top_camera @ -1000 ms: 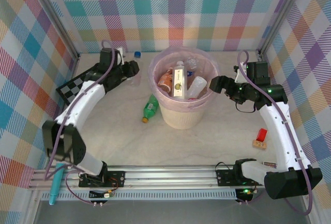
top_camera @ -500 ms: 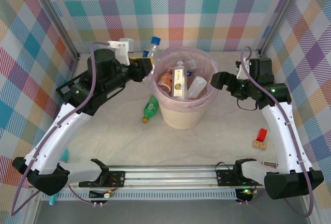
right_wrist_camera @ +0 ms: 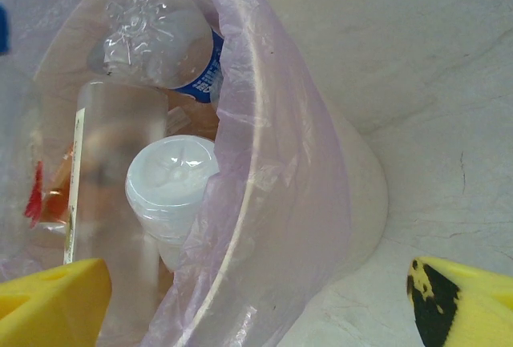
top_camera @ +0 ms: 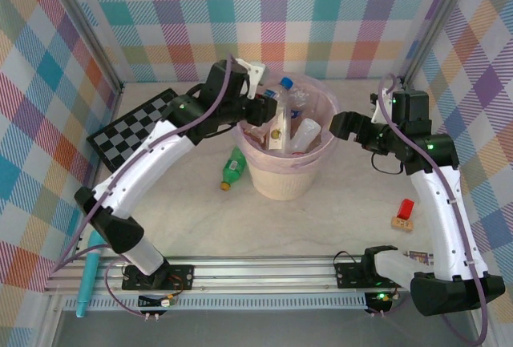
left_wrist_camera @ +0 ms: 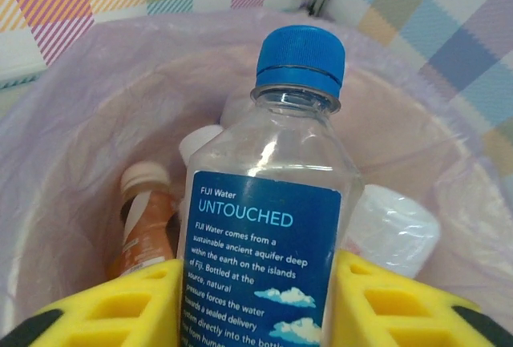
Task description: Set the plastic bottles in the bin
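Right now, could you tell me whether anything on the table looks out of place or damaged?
Yes: a green bottle lies on its side on the table, just left of the bin and outside it. Inside the bin, one clear bottle looks crumpled. Nothing looks spilled.
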Controlling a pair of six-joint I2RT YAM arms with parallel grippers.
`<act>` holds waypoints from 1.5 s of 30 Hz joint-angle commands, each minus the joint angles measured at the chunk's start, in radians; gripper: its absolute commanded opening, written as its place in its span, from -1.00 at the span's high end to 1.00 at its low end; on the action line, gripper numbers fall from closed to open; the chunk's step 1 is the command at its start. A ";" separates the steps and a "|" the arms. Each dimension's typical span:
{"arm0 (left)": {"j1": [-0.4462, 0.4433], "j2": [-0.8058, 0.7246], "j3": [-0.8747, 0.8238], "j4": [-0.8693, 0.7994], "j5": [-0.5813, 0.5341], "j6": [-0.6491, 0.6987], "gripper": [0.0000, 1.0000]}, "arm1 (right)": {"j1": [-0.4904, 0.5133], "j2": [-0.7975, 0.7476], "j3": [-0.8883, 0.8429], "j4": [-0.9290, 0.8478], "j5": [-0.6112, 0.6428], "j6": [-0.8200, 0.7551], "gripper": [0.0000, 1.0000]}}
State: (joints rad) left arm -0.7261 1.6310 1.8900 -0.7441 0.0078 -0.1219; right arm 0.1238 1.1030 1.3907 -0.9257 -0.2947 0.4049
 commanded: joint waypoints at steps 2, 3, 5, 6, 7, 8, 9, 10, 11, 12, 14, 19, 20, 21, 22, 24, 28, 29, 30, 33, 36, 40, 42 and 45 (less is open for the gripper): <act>-0.009 0.044 0.091 -0.125 -0.066 0.094 -0.17 | -0.004 -0.011 0.018 -0.009 0.009 -0.020 -0.90; -0.008 0.059 0.111 -0.145 -0.086 0.108 -0.34 | -0.004 -0.010 0.018 -0.009 0.008 -0.020 -0.90; -0.008 0.067 0.128 -0.150 -0.122 0.126 -0.59 | -0.004 -0.008 0.017 -0.007 0.007 -0.021 -0.90; -0.007 0.062 0.126 -0.134 -0.122 0.136 -0.66 | -0.004 -0.006 0.016 -0.005 0.006 -0.022 -0.90; -0.008 0.052 0.119 -0.112 -0.113 0.141 -0.68 | -0.005 -0.005 0.012 -0.003 0.005 -0.019 -0.90; -0.007 0.039 0.110 -0.085 -0.102 0.142 -0.67 | -0.005 -0.002 0.009 0.001 0.004 -0.020 -0.90; -0.008 0.029 0.106 -0.062 -0.093 0.142 -0.67 | -0.005 -0.001 0.007 0.003 0.002 -0.019 -0.90; -0.008 0.023 0.104 -0.044 -0.091 0.142 -0.64 | -0.004 0.001 0.005 0.005 -0.001 -0.018 -0.90; -0.008 0.019 0.105 -0.026 -0.097 0.145 -0.59 | -0.005 0.004 0.002 0.007 -0.002 -0.017 -0.90; -0.007 0.019 0.106 -0.009 -0.106 0.150 -0.51 | -0.005 0.004 -0.001 0.011 -0.003 -0.015 -0.90; -0.008 0.033 0.118 0.000 -0.109 0.161 -0.34 | -0.005 0.008 -0.004 0.013 -0.006 -0.014 -0.90; -0.012 0.120 0.192 -0.090 -0.141 0.215 -0.21 | -0.005 0.011 -0.007 0.013 -0.001 -0.017 -0.90; -0.013 0.135 0.201 -0.096 -0.182 0.221 -0.19 | -0.005 0.011 -0.008 0.013 0.000 -0.017 -0.90; -0.012 0.148 0.203 -0.096 -0.217 0.226 -0.15 | -0.005 0.011 -0.010 0.013 0.000 -0.018 -0.90; -0.013 0.160 0.207 -0.098 -0.243 0.230 -0.13 | -0.005 0.011 -0.011 0.014 -0.001 -0.017 -0.90; -0.013 0.193 0.233 -0.116 -0.283 0.233 -0.07 | -0.004 0.012 -0.015 0.014 -0.002 -0.017 -0.90; -0.011 0.248 0.276 -0.144 -0.291 0.236 -0.02 | -0.004 0.012 -0.019 0.014 0.002 -0.018 -0.90; -0.009 0.261 0.283 -0.149 -0.295 0.237 0.01 | -0.004 0.012 -0.019 0.013 0.003 -0.020 -0.90; -0.008 0.273 0.291 -0.156 -0.294 0.236 0.04 | -0.005 0.013 -0.021 0.013 0.004 -0.021 -0.90; 0.008 0.294 0.297 -0.163 -0.245 0.222 0.15 | -0.005 0.013 -0.024 0.014 0.006 -0.022 -0.90; 0.017 0.300 0.283 -0.156 -0.166 0.210 0.26 | -0.004 0.014 -0.025 0.013 0.009 -0.025 -0.90; 0.031 0.304 0.230 -0.129 -0.053 0.172 0.34 | -0.005 0.015 -0.028 0.015 0.009 -0.026 -0.90; 0.040 0.299 0.183 -0.096 -0.021 0.147 0.37 | -0.004 0.014 -0.031 0.019 0.006 -0.025 -0.90; 0.047 0.289 0.127 -0.054 0.007 0.115 0.38 | -0.005 0.015 -0.023 0.021 0.000 -0.024 -0.90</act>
State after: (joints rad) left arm -0.6819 1.9041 2.0899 -0.7345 -0.0799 0.0402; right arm 0.1238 1.1164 1.3685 -0.9199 -0.2913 0.4019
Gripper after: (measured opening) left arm 0.311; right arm 0.948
